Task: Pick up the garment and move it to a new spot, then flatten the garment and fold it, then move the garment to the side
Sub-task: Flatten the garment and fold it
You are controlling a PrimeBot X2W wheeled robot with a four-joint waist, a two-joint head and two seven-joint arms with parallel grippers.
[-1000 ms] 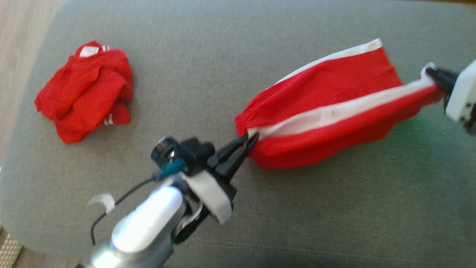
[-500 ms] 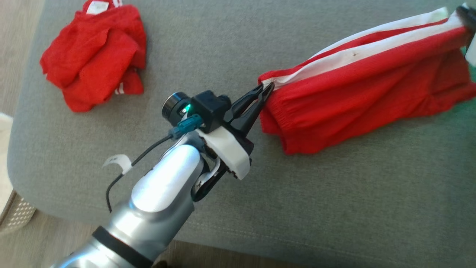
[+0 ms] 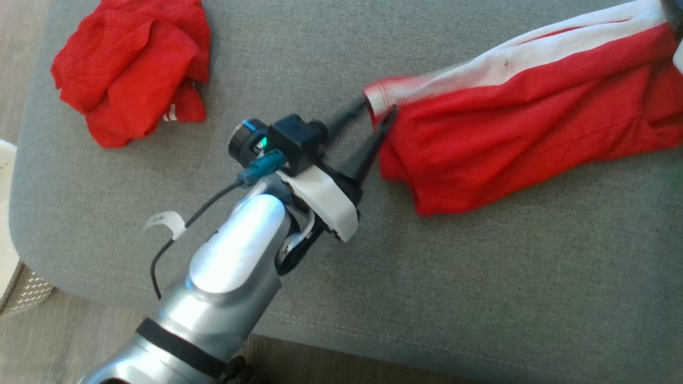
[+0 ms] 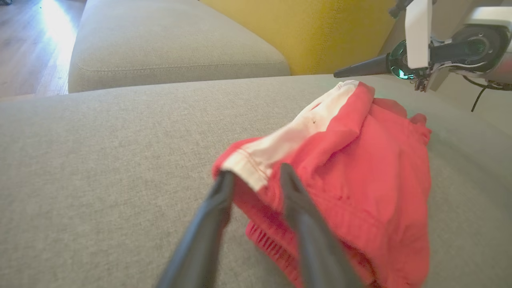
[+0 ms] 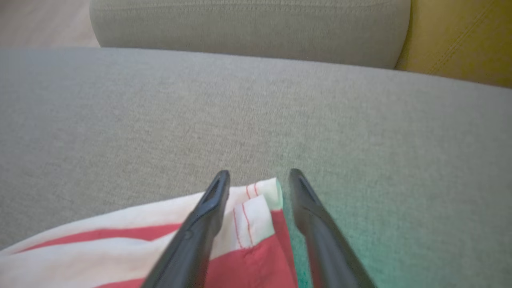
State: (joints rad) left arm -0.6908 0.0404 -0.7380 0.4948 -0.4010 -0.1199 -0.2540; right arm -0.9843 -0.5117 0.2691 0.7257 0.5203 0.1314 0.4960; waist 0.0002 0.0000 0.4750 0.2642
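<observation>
- Grey sofa cushion (image 3: 480, 277): the surface carrying everything below, with a yellow backrest (image 4: 304, 32) behind it in the left wrist view.
- Red garment (image 3: 507, 122), white side stripe: laid lengthwise across the right half of the cushion and resting on it. Held taut between both pincers half a second ago, now slack and let go at both ends. Judged: move to the new spot complete, folding already under way, one white-striped edge just laid along the other, bunched folds along the near edge still to be smoothed.
- Second red garment (image 3: 128, 64): crumpled heap at the far left of the cushion, well apart from the first.
- Left pincer (image 3: 379, 106): released. Clenched on the waistband corner a moment earlier, now parted, with the white-edged corner loose between the fingers; same state in the left wrist view (image 4: 256, 172).
- Right pincer (image 5: 259, 173): also released, fingers spread to either side of the white hem corner at the opposite end, cloth lying on the cushion beneath.
- Pale perforated basket (image 3: 26, 290): corner only, on the floor beside the cushion's near left edge. Contents hidden, so impossible to tell.
</observation>
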